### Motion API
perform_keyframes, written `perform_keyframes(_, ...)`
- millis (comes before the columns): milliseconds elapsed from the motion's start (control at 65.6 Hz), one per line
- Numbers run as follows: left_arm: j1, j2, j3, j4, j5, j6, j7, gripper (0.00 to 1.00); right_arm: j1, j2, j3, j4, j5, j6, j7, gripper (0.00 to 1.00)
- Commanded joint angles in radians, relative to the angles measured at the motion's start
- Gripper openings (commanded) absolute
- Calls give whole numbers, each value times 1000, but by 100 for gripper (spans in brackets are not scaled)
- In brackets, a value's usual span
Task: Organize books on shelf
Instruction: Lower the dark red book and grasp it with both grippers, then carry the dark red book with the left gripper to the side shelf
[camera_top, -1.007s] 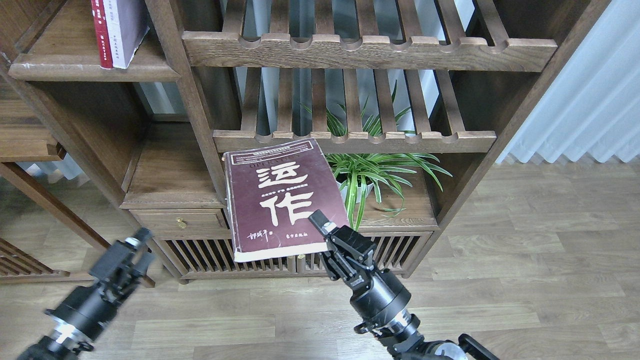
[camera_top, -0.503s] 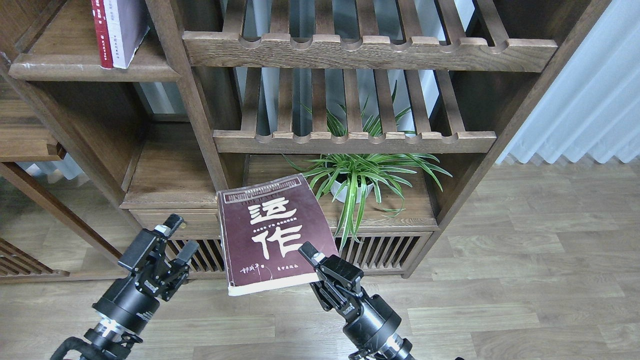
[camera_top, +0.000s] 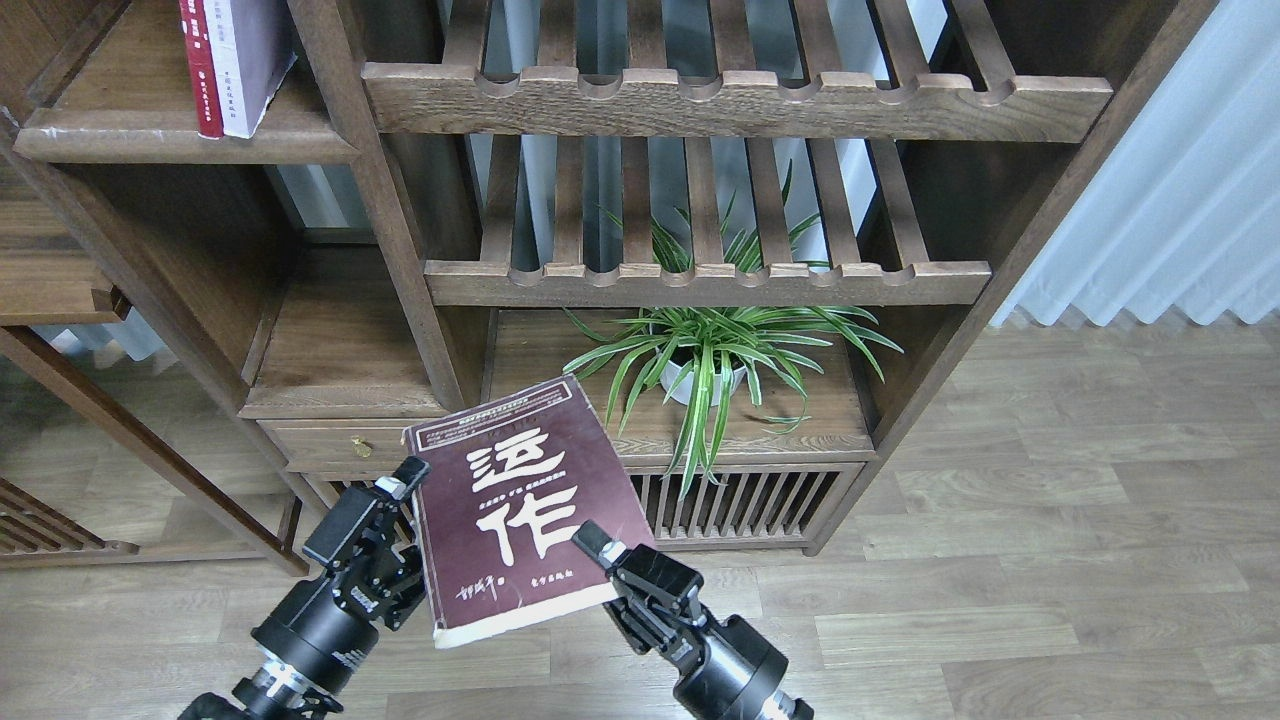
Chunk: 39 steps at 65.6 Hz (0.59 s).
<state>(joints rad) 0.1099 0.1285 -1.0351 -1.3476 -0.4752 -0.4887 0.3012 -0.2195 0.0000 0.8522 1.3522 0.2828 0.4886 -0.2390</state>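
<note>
The dark maroon book (camera_top: 520, 500) with large white characters is held cover-up in front of the low cabinet, tilted to the left. My right gripper (camera_top: 603, 568) is shut on its lower right corner. My left gripper (camera_top: 413, 500) is at the book's left edge with one finger (camera_top: 400, 483) showing at the cover's edge and the other hidden behind the book; it looks open. The red book (camera_top: 197, 70) and the pale lavender-white book (camera_top: 250, 55) stand upright side by side on the solid dark-brown shelf (camera_top: 150, 145) at the top left.
Two slatted shelves with notched rails (camera_top: 700, 282) fill the middle of the bookcase. A potted spider plant (camera_top: 712, 360) stands below them. A small drawer (camera_top: 340, 440) and a louvred cabinet base (camera_top: 740, 500) are behind the book. White curtain (camera_top: 1170, 180) at right.
The right gripper has carried the maroon book down and to the left, tilting it. The left arm has risen and moved right until its gripper reaches the book's left edge.
</note>
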Motion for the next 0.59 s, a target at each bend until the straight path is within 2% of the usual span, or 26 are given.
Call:
perform_keyframes(0, -15, 0, 30, 4, 1, 0, -2, 32, 0, 0, 4, 1, -1, 0, 0, 4)
perform_keyframes(183, -18, 5, 32, 4, 1, 0, -2, 22, -1, 0, 5, 1, -1, 0, 0, 4)
perform_keyframes(275, -19, 7, 32, 4, 1, 0, 3, 12, -4, 0, 4, 1, 1, 0, 0, 4)
perform_keyframes(366, -27, 10, 32, 2, 3, 0, 6, 10, -6, 0, 2, 1, 1, 0, 0, 5)
perform_keyframes(427, -33, 11, 30, 2, 3, 0, 6, 9, -4, 0, 8, 1, 1, 0, 1, 9)
perform_keyframes(458, -35, 13, 24, 1, 3, 0, 6, 9, -6, 0, 7, 1, 3, 0, 1, 15)
perform_keyframes(473, -35, 17, 17, -2, 3, 0, 7, 9, -6, 0, 1, 2, 3, 0, 0, 32)
perform_keyframes(488, -35, 20, 13, -4, 3, 0, 7, 9, -6, 0, -2, 4, 1, 0, 0, 40)
perform_keyframes(503, -35, 28, 7, -10, 3, 0, 7, 9, -6, 0, -4, 5, -2, 0, -2, 62)
perform_keyframes(534, -33, 37, 4, -15, 3, 0, 7, 9, -6, 0, -4, 8, -10, 0, -2, 83)
perform_keyframes(549, -33, 51, 0, -16, 3, 0, 7, 9, -1, 0, -7, 10, -23, 0, -3, 90)
perform_keyframes(580, -32, 62, -3, -16, 3, 0, 7, 9, -3, 0, -8, 11, -33, 0, -2, 90)
